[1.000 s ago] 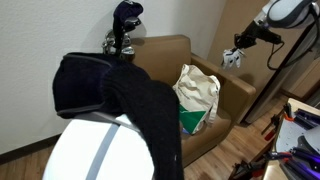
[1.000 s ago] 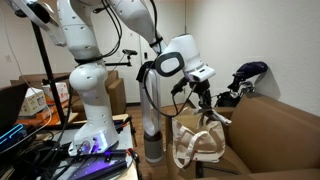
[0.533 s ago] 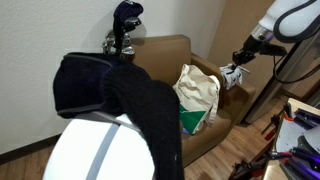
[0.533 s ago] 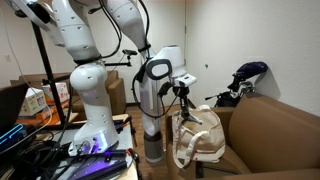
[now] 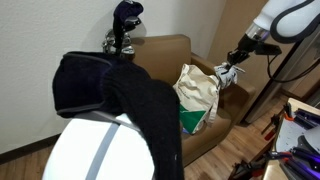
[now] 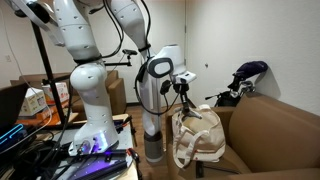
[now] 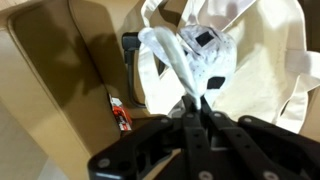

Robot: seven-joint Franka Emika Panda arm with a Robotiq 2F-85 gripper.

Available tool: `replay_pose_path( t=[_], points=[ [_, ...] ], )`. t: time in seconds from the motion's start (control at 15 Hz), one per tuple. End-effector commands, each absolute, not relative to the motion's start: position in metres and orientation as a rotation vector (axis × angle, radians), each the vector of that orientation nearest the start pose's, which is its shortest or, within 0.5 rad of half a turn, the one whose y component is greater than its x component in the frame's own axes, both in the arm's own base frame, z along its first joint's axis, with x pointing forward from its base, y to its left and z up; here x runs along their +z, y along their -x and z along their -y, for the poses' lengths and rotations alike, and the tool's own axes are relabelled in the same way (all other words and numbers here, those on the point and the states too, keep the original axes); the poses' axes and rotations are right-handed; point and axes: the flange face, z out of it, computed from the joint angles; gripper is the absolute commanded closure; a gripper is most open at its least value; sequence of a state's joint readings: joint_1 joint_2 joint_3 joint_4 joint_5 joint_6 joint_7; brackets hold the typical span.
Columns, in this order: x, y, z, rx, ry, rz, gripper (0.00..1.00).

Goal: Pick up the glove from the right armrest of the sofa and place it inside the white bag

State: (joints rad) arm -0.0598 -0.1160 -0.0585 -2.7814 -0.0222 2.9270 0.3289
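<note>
The white glove with dark patches hangs from my gripper, which is shut on its cuff. In the wrist view it dangles over the white bag. In an exterior view my gripper holds the glove just above the right edge of the white bag, which stands on the brown sofa. In an exterior view the gripper is right over the bag.
A dark garment on a white round object fills the foreground. A dark bag sits behind the sofa back. The white robot arm on the table is mine. A small red item lies on the sofa seat.
My gripper has carried the glove from out beyond the sofa's armrest down and in toward the white bag; over the last half second it moved only slightly closer.
</note>
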Motion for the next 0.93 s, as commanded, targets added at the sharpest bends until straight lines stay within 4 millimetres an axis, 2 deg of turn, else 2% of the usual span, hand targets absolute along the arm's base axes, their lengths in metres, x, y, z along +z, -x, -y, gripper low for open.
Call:
replay_pose_path(
  t=[0.0, 0.2, 0.4, 0.53, 0.67, 0.87],
  points=[
    [0.258, -0.418, 0.003, -0.402, 3.056, -0.393, 0.92],
    [0.234, -0.432, -0.014, -0.466, 3.084, -0.160, 0.93],
    [0.212, -0.451, -0.011, -0.592, 3.076, 0.002, 0.92],
    [0.195, -0.461, -0.013, -0.600, 3.064, 0.014, 0.92],
    [0.174, -0.468, -0.006, -0.603, 3.070, 0.043, 0.93],
    [0.145, -0.472, -0.001, -0.582, 3.067, 0.086, 0.93]
  ],
)
